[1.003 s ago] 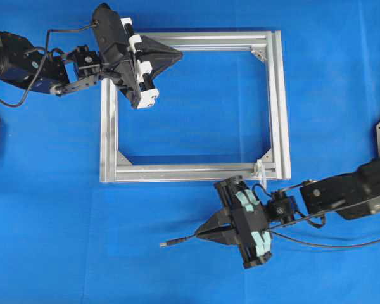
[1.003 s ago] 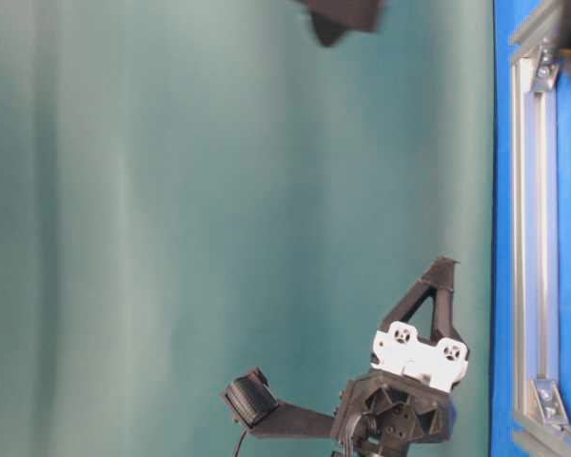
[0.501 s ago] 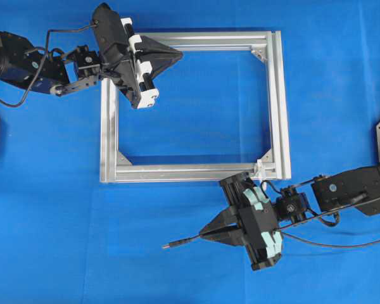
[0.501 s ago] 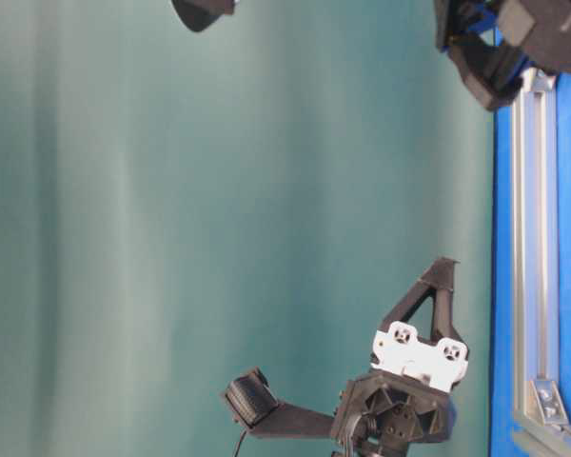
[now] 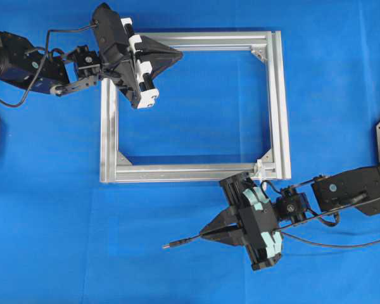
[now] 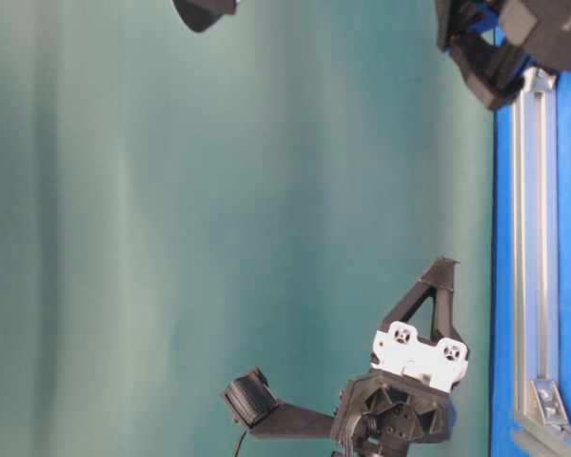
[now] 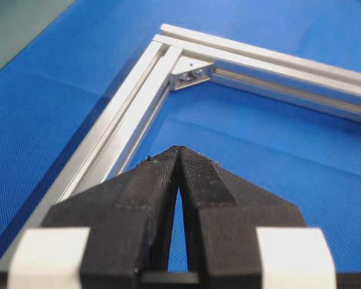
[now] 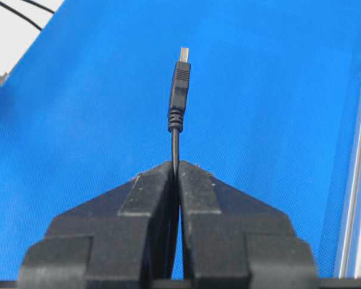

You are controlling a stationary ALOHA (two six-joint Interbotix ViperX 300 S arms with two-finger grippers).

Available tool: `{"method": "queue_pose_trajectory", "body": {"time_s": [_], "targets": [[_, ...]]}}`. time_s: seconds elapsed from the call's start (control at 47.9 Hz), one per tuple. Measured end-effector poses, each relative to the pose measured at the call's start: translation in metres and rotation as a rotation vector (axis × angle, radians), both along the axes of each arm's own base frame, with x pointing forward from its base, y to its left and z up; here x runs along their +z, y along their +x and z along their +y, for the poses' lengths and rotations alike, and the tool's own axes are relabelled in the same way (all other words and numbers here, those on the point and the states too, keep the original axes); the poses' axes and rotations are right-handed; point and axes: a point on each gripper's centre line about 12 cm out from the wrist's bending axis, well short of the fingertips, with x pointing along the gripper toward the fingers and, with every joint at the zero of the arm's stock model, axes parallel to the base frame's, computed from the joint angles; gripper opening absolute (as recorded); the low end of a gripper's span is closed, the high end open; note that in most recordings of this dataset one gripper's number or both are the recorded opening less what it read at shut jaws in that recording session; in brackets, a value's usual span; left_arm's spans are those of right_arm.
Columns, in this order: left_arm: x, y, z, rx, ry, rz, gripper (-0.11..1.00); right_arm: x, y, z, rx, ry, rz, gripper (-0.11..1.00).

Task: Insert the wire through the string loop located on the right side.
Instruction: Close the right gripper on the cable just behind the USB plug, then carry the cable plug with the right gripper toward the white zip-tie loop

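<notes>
Right gripper, nearest the viewer, is pinching the wire between closed fingers; the plug tip is jutting beyond them over the blue table. The right wrist and overhead views are showing the plug's metal end. The overhead view alone is showing the string loop sitting at the silver frame's lower right corner, just beside the right gripper's body. Farther off, left gripper is hovering with fingers pressed together, empty, over the frame's upper left corner. A teal backdrop is filling the table-level view.
</notes>
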Motion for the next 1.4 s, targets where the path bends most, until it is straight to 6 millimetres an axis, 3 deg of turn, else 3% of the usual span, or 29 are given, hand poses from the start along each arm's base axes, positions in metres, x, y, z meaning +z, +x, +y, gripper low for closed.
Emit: {"method": "queue_pose_trajectory", "body": {"time_s": [0.982,1.149,1.4], "targets": [[-0.001,0.0,0.0,0.0,-0.005,0.005,0.0,-0.003,-0.003,0.0,0.0,-0.002,0.012,-0.03],[-0.001,0.0,0.0,0.002,-0.007,0.006,0.0,-0.005,-0.019,-0.004,0.002,-0.002,0.035,-0.03],[-0.001,-0.001,0.0,0.003,-0.008,0.007,0.0,-0.002,-0.069,-0.008,0.036,0.005,0.069,-0.03]]}}
